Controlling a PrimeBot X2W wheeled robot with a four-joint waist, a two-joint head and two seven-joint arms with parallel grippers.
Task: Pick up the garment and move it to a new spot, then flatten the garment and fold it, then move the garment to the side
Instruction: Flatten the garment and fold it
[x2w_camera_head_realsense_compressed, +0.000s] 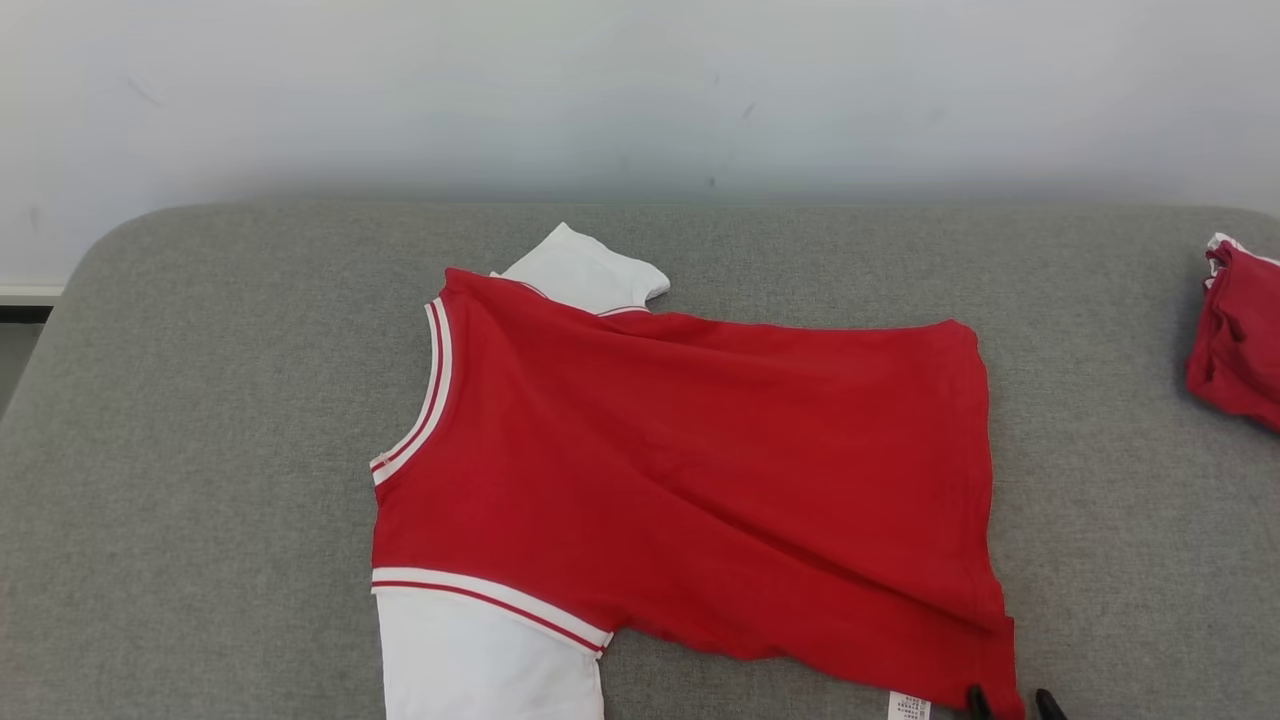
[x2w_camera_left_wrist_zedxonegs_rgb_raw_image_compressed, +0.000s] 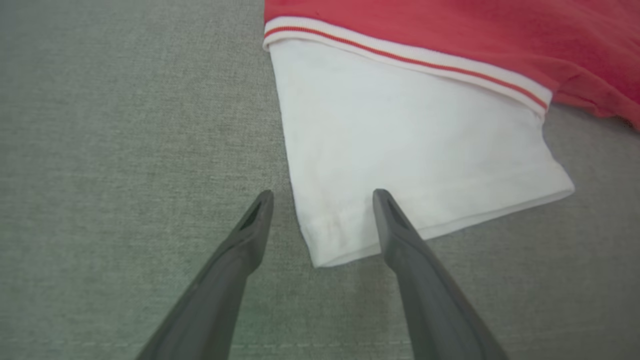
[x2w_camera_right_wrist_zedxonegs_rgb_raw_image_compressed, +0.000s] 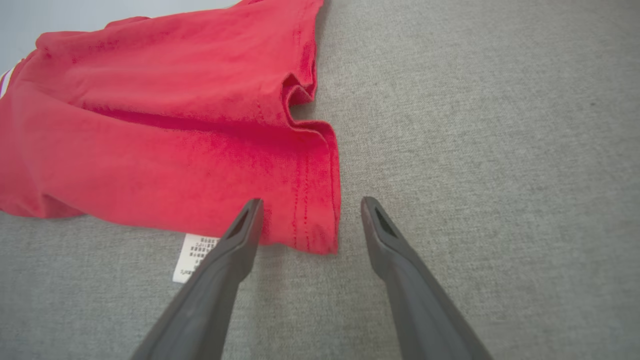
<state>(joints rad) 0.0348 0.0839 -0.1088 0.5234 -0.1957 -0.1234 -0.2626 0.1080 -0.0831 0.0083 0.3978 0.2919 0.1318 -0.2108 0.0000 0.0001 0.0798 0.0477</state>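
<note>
On the grey fabric-covered tabletop (x2w_camera_head_realsense_compressed: 200, 450), the red cotton shirt with white sleeves and striped trim (x2w_camera_head_realsense_compressed: 680, 470) lies spread near the middle. The left pincer (x2w_camera_left_wrist_zedxonegs_rgb_raw_image_compressed: 323, 192) stands wide open and empty, its fingers either side of a white sleeve's corner. The right pincer (x2w_camera_right_wrist_zedxonegs_rgb_raw_image_compressed: 312, 200) gapes empty at the red hem corner.

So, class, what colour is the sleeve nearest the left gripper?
White, with a red-striped band above; the sleeve shows best in the left wrist view.

Probably two garments (x2w_camera_head_realsense_compressed: 690, 450) (x2w_camera_head_realsense_compressed: 1240, 345), two end effectors (x2w_camera_left_wrist_zedxonegs_rgb_raw_image_compressed: 323, 194) (x2w_camera_right_wrist_zedxonegs_rgb_raw_image_compressed: 311, 201)
</note>
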